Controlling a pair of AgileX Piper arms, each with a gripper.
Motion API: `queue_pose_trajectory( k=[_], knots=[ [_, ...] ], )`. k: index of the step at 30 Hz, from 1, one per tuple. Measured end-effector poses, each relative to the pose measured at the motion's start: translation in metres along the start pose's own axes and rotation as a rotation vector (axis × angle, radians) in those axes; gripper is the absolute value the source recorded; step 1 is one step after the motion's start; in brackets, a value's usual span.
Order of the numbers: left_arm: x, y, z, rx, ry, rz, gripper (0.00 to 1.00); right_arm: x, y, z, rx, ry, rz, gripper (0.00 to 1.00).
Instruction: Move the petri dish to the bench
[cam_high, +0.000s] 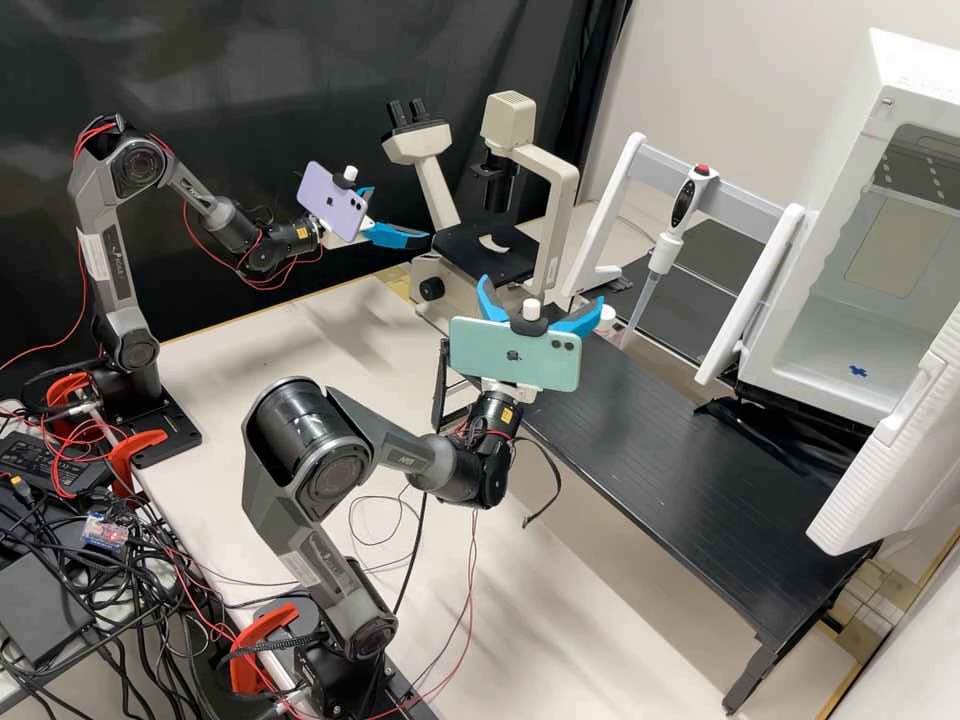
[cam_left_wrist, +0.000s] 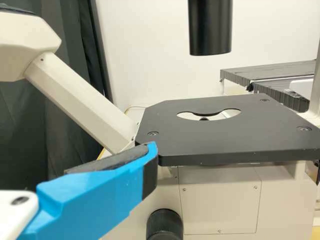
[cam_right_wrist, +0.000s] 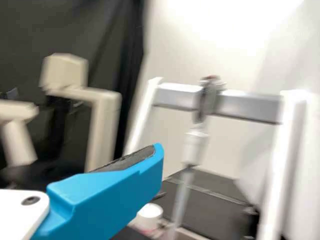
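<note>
Your L gripper (cam_high: 400, 214) & R gripper (cam_high: 542, 290) are both spread w/ nothing pinched; can't tell where the petri dish is. Drive the L one fwd too low & it could clip the microscope stage (cam_left_wrist: 230, 135)

The grooved black bench (cam_high: 690, 480) stands upright beside the microscope (cam_high: 562, 205).

A laboratory, with a microscope (cam_high: 565, 210), a stand-hung pipette (cam_high: 672, 232) and cabinet (cam_high: 790, 370).
</note>
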Motion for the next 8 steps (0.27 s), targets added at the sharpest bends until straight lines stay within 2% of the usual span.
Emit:
queue_pose_trajectory(
  k=[3, 8],
  knots=[
    [0.0, 0.0, 0.0, 0.0, 0.0, 0.0, 1.0, -0.004, 0.004, 0.007, 0.04, -0.07, 0.075, 1.0],
    [0.0, 0.0, 0.0, 0.0, 0.0, 0.0, 1.0, -0.011, 0.004, 0.015, 0.069, -0.121, 0.093, 1.0]
  ],
)
